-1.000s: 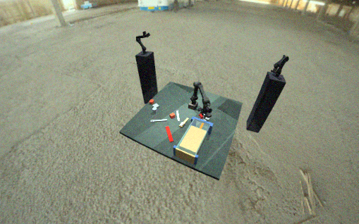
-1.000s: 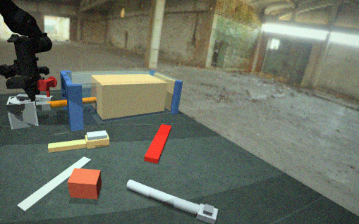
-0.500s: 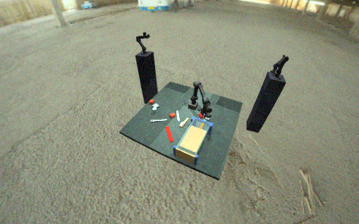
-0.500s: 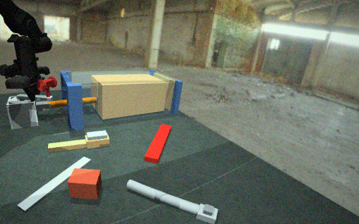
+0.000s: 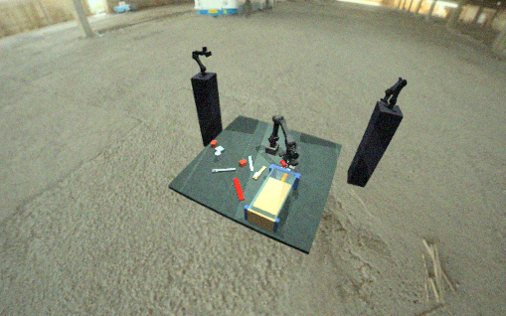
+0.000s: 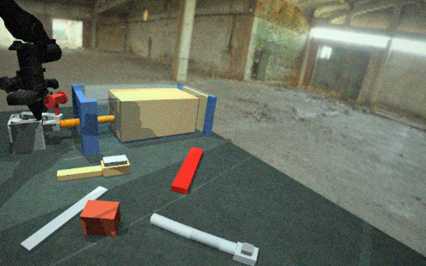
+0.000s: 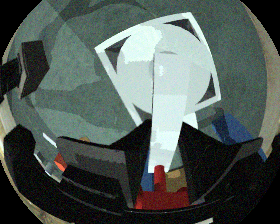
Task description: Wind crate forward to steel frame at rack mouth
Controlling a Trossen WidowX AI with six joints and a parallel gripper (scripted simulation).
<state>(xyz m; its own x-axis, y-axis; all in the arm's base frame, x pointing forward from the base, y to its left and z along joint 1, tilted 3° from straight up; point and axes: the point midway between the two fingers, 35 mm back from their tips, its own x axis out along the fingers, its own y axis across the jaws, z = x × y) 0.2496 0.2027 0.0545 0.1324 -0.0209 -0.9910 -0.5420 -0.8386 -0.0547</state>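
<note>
The tan crate [image 5: 271, 195] [image 6: 156, 117] sits inside the clear-panelled cubby and looks flat. A gap shows between its front and the blue frame [image 6: 89, 135] at the mouth. An orange strap [image 6: 105, 120] runs from the crate through the frame to the pale winch [image 6: 28, 135] [image 7: 133, 70]. The winch handle lies across the winch top, its white arm [image 7: 168, 107] reaching from the drum centre toward the frame side, with a red knob [image 6: 55, 100] [image 7: 162, 200] at the outer end. My gripper [image 6: 40, 118] [image 7: 164, 124] is shut on that white arm. The square key and hole are hidden.
A yellow tool [image 5: 258, 173] [image 6: 81, 172], a red bar [image 5: 239, 189] [image 6: 187, 171], a white strip [image 6: 64, 217], an orange-red block [image 5: 243, 162] [image 6: 100, 217] and a grey-white handled tool [image 5: 224, 170] [image 6: 194, 235] lie on the bench beside the cubby.
</note>
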